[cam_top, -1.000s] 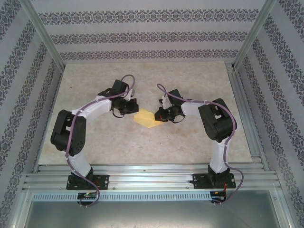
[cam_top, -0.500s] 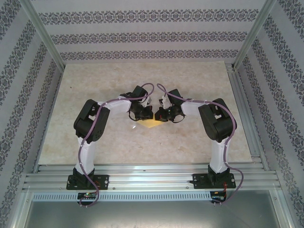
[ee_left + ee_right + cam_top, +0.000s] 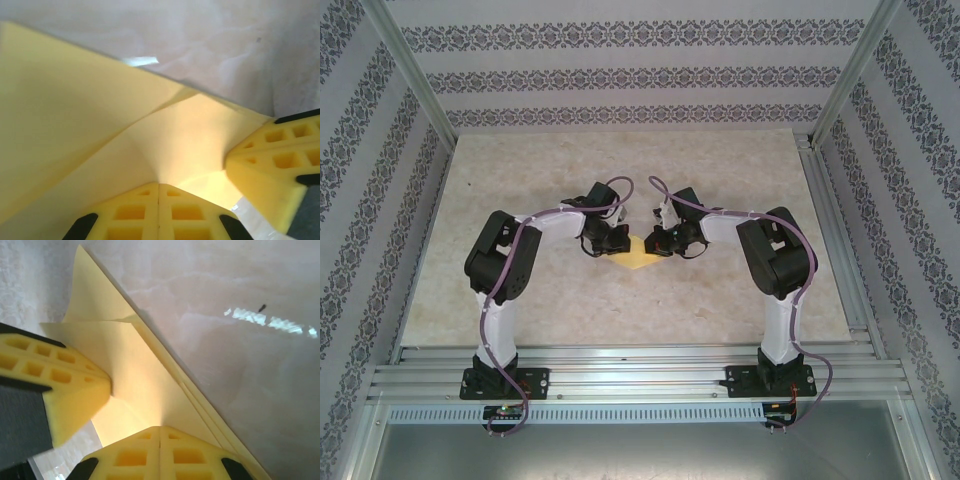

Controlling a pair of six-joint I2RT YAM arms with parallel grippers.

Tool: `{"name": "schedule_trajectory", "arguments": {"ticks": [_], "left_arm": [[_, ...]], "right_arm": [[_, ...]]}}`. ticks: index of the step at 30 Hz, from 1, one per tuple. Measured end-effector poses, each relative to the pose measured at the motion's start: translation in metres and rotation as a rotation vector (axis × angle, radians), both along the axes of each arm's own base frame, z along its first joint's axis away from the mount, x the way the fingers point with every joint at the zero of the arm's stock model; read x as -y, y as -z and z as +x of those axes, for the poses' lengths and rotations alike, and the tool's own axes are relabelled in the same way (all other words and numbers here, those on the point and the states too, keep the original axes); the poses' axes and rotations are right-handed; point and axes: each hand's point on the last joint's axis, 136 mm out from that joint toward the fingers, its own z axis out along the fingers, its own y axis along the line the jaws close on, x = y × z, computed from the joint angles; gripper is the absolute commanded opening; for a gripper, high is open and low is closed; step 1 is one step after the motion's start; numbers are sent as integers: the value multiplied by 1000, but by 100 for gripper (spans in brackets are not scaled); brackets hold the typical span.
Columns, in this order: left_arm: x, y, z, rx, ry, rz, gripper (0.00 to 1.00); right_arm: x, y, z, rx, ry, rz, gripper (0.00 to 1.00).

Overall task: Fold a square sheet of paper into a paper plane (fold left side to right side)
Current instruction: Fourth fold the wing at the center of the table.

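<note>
The square sheet of paper (image 3: 639, 259) lies folded into a small yellow shape at the table's middle, between the two grippers. My left gripper (image 3: 619, 243) is shut, its tip down on the paper's left part. My right gripper (image 3: 658, 243) is also shut, with its tip on the paper's right part. In the left wrist view my left gripper (image 3: 159, 184) touches a raised crease of the paper (image 3: 75, 110), and the right gripper's fingers (image 3: 270, 165) stand close by. The right wrist view has my right gripper (image 3: 160, 427) on layered paper (image 3: 135, 365), beside the left gripper's fingers (image 3: 65, 390).
The beige marbled table (image 3: 520, 180) is ringed by patterned walls and aluminium posts (image 3: 410, 75). Metal rails (image 3: 640, 375) run along the near edge behind the arm bases. Bare table lies all round the paper.
My left arm has moved right and down onto the paper and then eased back a little. The paper's left part is now covered by the left gripper, but its outline is about the same. The right arm has not moved.
</note>
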Motion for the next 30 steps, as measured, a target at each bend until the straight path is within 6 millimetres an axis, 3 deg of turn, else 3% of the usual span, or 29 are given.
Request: {"name": "schedule_trajectory", "arguments": {"ticks": [12,16,20,24,27,30], "left_arm": [[-90,0,8,-13,-148,54,3],[-113,-10,9,-3,-189,98,6],[-111,-41,10,60,-185,65,15],[-100,-73,9,121,-163,0,22],[-82,-82,3,128,-129,-49,25],[-59,-80,-10,108,-82,-88,25]], "right_arm": [[-1,0,0,1,-5,3,3],[-1,-2,0,3,-7,1,9],[6,-16,-6,7,-8,-28,19],[12,-62,-4,96,-10,-26,26],[24,-98,7,197,1,-24,29],[40,-102,19,239,11,-64,37]]}}
